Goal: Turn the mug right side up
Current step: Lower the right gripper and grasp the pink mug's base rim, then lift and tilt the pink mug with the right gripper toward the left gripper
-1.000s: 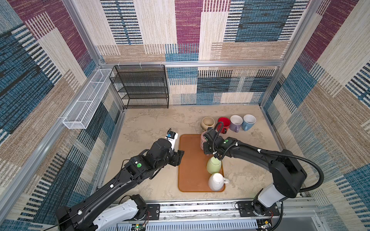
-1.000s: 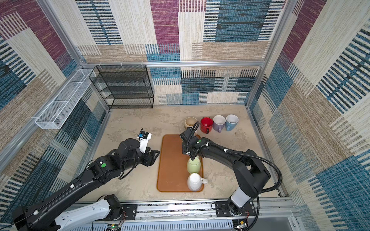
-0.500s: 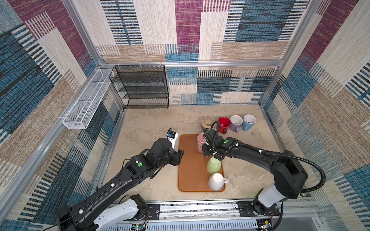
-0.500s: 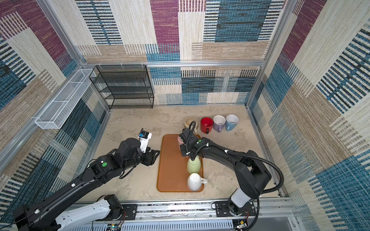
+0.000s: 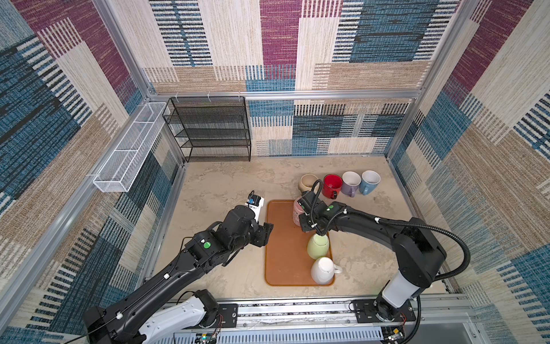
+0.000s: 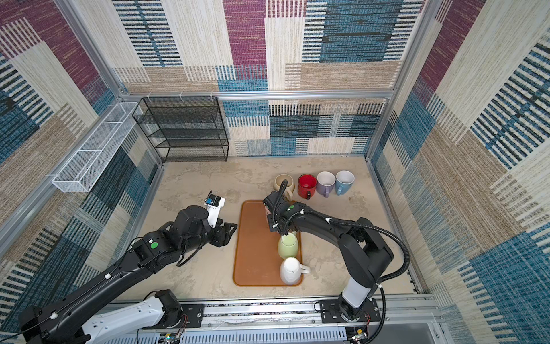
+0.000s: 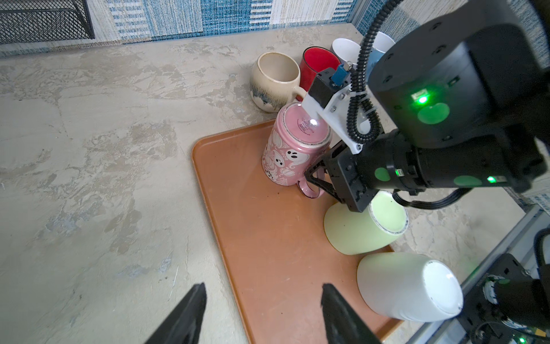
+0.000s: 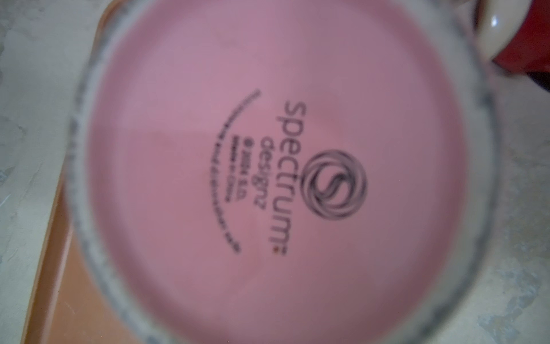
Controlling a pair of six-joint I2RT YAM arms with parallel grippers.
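Note:
The mug (image 5: 297,213) is pink with a ghost pattern. It stands upside down at the far end of the orange tray (image 5: 282,238). In the left wrist view the mug (image 7: 288,152) has its base up and its handle toward the right gripper (image 7: 320,181). One black finger (image 7: 315,178) sits at the handle loop and the other is hidden, so its grip is unclear. The right wrist view is filled by the mug's base (image 8: 268,178). My left gripper (image 7: 264,287) hangs open and empty over the tray's left edge, and it also shows in a top view (image 5: 268,229).
A pale green mug (image 5: 318,245) and a white mug (image 5: 323,269) stand upside down on the tray's right side. Cream (image 5: 308,182), red (image 5: 332,185), lilac (image 5: 351,183) and blue (image 5: 370,181) mugs stand upright behind the tray. A black wire rack (image 5: 208,128) is at the back left, and a white basket (image 5: 128,149) hangs on the left wall.
More of the pink mug now shows to the left of the right gripper, whose wrist has shifted slightly. The left arm has not moved.

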